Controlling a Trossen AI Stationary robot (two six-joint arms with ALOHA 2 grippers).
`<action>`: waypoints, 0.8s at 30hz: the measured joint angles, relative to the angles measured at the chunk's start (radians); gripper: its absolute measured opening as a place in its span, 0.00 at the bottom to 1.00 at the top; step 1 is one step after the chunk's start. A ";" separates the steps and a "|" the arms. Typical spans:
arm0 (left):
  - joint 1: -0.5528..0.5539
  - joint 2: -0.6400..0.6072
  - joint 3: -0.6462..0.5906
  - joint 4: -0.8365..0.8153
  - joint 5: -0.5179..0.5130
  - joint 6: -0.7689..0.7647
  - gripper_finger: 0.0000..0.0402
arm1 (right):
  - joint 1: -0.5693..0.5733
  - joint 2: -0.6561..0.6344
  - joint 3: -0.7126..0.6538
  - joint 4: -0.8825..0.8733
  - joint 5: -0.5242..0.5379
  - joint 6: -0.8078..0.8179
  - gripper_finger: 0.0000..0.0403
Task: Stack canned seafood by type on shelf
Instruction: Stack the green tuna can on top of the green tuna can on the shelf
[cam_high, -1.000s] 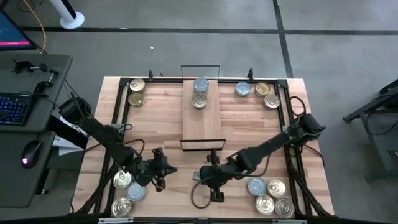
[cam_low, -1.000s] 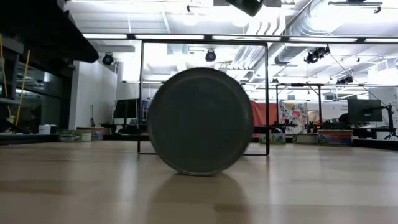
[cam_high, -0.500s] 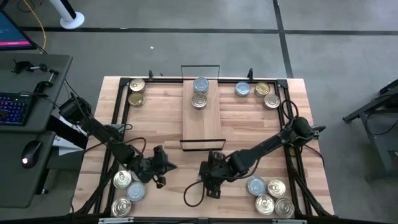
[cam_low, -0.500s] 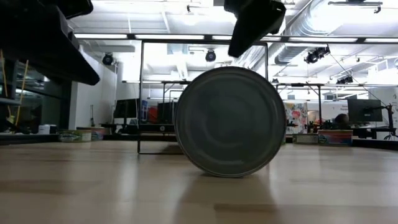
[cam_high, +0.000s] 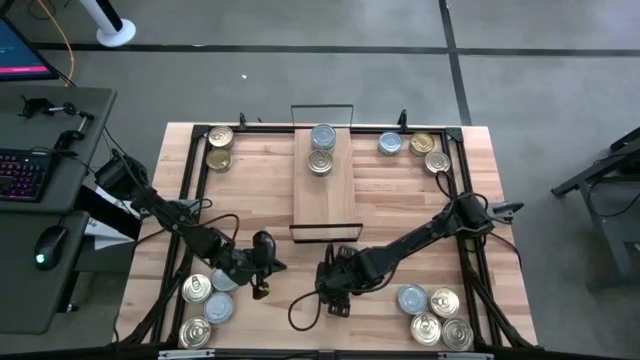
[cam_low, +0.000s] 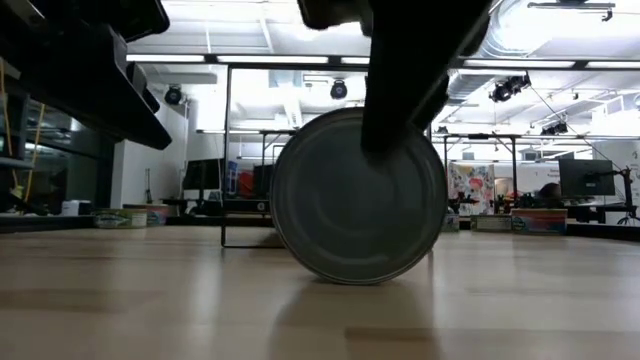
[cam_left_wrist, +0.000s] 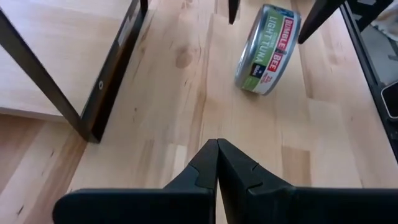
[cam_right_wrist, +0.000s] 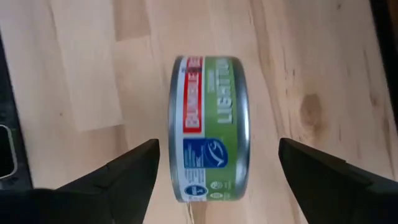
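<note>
The right gripper (cam_right_wrist: 214, 168) hung with fingers spread over 1 tin (cam_right_wrist: 210, 127) standing on edge, and needed to close squarely; the left gripper (cam_left_wrist: 217, 163) waited pinched together.

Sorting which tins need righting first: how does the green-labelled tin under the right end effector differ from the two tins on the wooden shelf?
The green-labelled tin stands on its edge on the tabletop; the two shelf tins lie flat, lids up. It sits between the open right end effector; they sit untouched on the light-wood plank shelf. All are small round tins.

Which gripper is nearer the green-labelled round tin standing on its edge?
Right. The right gripper hangs over the green-labelled tin, open fingers either side; the shut left gripper sits farther off beside it.
</note>
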 joint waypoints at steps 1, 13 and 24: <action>0.000 0.000 0.000 0.000 0.000 0.011 0.00 | 0.000 0.008 0.000 0.002 -0.001 0.000 0.79; 0.033 -0.274 0.001 -0.232 -0.186 0.147 0.00 | 0.037 0.002 0.046 -0.065 -0.066 0.101 0.27; 0.090 -0.348 0.001 -0.361 -0.187 0.120 0.00 | 0.193 -0.124 0.047 -0.525 -0.139 0.403 0.27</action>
